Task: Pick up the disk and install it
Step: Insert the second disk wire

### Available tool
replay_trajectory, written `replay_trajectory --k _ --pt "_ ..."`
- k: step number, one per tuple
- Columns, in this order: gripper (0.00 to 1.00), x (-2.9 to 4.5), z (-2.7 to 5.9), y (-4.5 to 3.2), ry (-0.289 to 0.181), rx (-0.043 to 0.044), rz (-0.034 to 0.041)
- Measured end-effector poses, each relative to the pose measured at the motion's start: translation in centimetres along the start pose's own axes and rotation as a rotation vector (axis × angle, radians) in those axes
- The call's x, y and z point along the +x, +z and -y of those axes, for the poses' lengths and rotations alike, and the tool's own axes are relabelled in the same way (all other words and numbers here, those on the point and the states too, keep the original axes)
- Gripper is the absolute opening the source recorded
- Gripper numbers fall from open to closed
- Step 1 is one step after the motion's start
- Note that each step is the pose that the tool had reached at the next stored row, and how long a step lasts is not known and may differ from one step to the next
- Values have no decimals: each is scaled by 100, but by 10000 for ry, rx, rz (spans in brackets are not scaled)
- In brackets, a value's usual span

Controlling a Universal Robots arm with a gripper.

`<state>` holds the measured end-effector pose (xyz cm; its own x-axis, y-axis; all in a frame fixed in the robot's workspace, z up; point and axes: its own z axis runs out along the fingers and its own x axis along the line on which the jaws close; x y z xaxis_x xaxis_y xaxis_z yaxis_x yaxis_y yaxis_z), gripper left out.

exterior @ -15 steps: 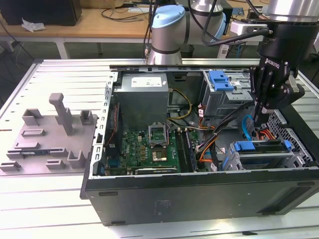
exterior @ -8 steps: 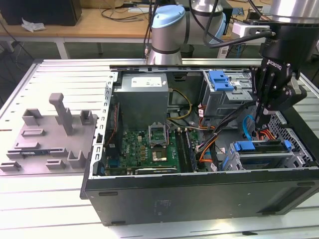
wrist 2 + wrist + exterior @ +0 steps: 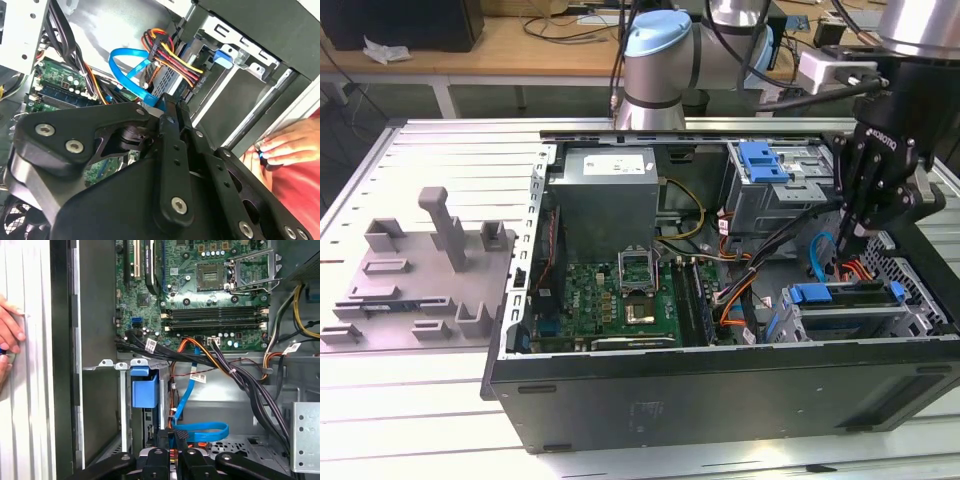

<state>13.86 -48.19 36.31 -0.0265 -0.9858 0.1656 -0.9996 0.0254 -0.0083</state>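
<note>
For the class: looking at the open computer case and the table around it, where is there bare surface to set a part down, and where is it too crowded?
Free: the slatted table between the grey fixture block and the case's power supply, and the strip before the case front. Crowded: inside the case, where cables cross between motherboard and drive bays, beneath the gripper.

we see a green motherboard [image 3: 620, 300], a black case [image 3: 720, 400], a blue flat cable [image 3: 200, 431], a black end effector [image 3: 855, 235], a blue disk bracket [image 3: 812, 294], a grey power supply [image 3: 608, 195].
</note>
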Motion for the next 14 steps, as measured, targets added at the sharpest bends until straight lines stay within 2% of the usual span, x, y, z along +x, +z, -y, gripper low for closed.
replay_trajectory --k 4,5,8,14 --pt "16 52 12 9 3 -7 238" --pt "16 73 16 13 2 -9 317" --pt "16 117 22 20 3 -13 467" --pt "16 181 34 31 3 -19 706"
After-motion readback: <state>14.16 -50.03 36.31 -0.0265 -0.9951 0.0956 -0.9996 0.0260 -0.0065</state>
